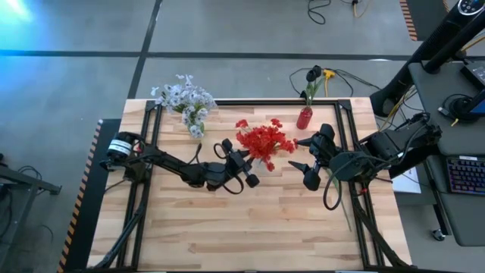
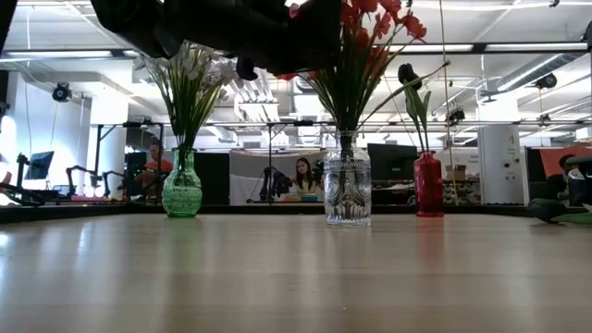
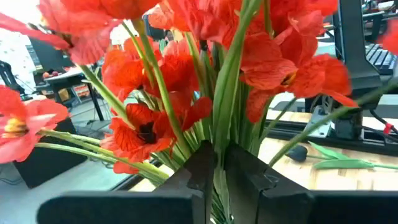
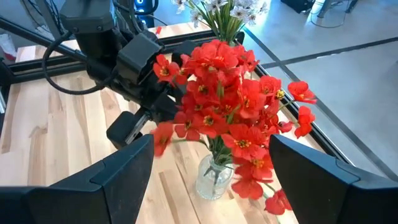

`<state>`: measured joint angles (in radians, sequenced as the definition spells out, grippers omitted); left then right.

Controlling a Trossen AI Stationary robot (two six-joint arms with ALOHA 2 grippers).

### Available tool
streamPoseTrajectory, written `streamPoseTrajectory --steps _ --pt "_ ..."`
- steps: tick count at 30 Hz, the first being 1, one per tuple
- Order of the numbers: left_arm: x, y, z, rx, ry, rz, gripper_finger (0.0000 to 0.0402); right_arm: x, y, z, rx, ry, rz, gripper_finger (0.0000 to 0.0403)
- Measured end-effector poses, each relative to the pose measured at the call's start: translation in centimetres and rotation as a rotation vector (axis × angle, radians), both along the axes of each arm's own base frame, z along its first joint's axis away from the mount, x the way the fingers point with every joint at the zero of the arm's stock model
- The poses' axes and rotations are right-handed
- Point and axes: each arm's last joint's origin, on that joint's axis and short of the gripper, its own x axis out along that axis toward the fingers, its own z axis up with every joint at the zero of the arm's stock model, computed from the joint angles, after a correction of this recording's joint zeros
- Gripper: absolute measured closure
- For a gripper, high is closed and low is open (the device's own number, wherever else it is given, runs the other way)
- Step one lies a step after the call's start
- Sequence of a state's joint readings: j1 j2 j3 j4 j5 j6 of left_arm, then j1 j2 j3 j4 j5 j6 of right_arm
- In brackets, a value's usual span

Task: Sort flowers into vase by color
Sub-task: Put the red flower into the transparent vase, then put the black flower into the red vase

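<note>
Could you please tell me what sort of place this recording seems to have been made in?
Probably an open-plan robotics lab or office: a wooden worktable in a black frame on a concrete floor, a keyboard on a side desk, and people seated at monitors behind the vases.

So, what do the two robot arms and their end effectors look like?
Both arms are black, built of jointed links with looping black cables. The left arm has a black, cylindrical base joint with white bands. The left end effector and the right end effector each have two flat, angular, matte black fingers.
</note>
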<state>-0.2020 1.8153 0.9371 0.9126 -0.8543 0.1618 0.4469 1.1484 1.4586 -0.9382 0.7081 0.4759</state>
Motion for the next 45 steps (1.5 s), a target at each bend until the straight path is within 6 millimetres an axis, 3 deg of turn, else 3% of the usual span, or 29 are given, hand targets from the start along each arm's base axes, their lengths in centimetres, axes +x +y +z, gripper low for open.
streamPoseTrajectory --steps 12,16,22,27,32,39,45 --pt "0.0 0.0 -0.2 -0.027 0.0 -0.002 0.0375 0.0 0.0 0.0 0.003 -0.001 -0.001 0.0094" --pt "-0.1 -0.2 -0.3 -0.027 0.003 -0.01 0.0343 0.0 0.0 0.0 0.003 -0.001 -0.001 0.0094" --pt "-0.2 -0.8 -0.3 -0.022 0.008 -0.03 0.0263 0.0 0.0 0.0 0.004 -0.002 -0.002 0.0094" --pt "-0.6 -2.3 -0.3 0.041 0.056 -0.011 0.0208 0.0 0.0 0.0 0.018 -0.007 -0.011 0.0094" --pt "-1.5 -3.9 0.2 0.093 0.096 0.091 0.0179 0.0 0.0 0.0 0.039 -0.016 -0.023 0.0094" --pt "-2.6 -6.3 0.4 0.151 0.152 0.144 0.0169 -0.4 -0.2 -0.5 0.13 -0.007 -0.099 0.0094" --pt "-4.0 -8.0 2.2 0.16 0.141 0.087 0.0168 -1.4 -0.6 -2.6 0.227 0.154 -0.289 0.0094"
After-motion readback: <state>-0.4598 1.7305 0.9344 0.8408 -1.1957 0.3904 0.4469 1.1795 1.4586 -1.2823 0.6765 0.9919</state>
